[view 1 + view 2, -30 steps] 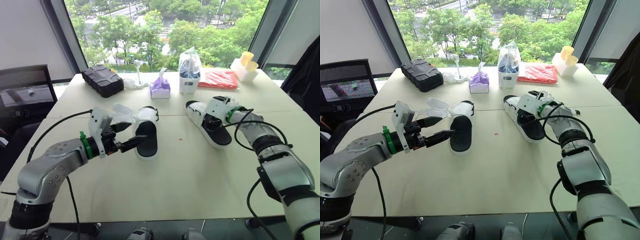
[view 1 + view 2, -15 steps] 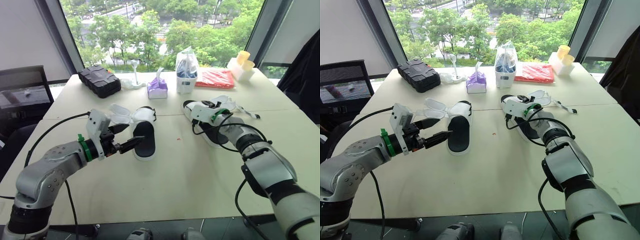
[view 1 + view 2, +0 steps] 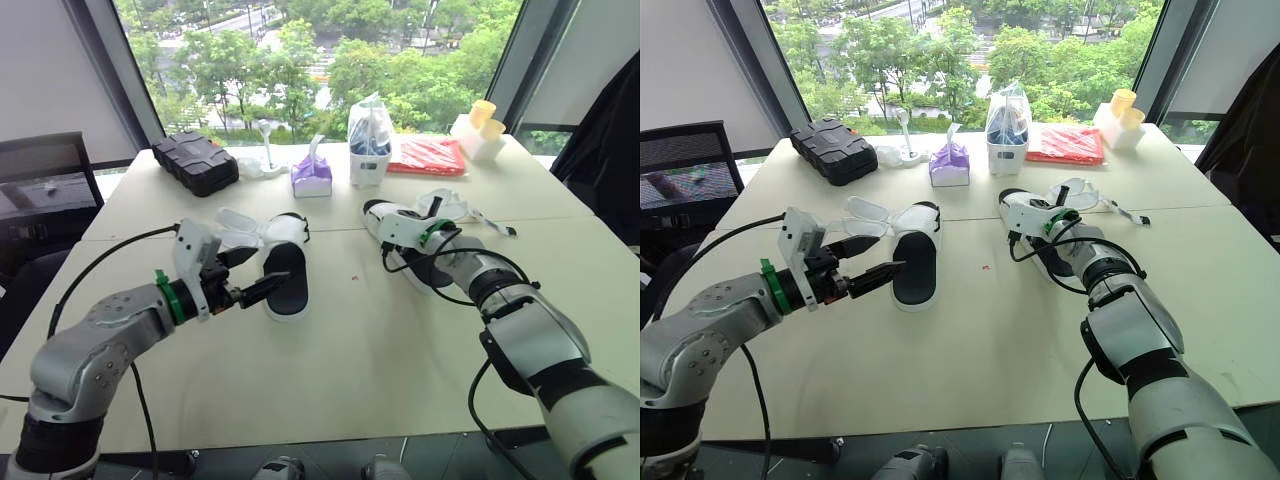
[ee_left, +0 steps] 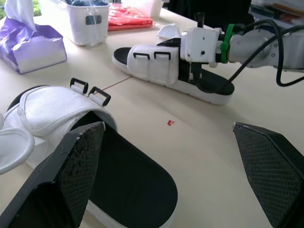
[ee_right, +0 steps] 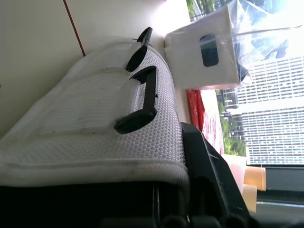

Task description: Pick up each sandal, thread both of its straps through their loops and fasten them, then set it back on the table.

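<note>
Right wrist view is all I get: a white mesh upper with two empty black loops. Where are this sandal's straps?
Observer: The loose straps lie spread on the table at the far side of the right sandal, unthreaded.
Operator: And the other arm?
Observer: The left gripper is open, at the heel end of the left sandal.
Operator: Is that one fastened?
Observer: No. Its open straps are flopped out toward the robot's left.
</note>
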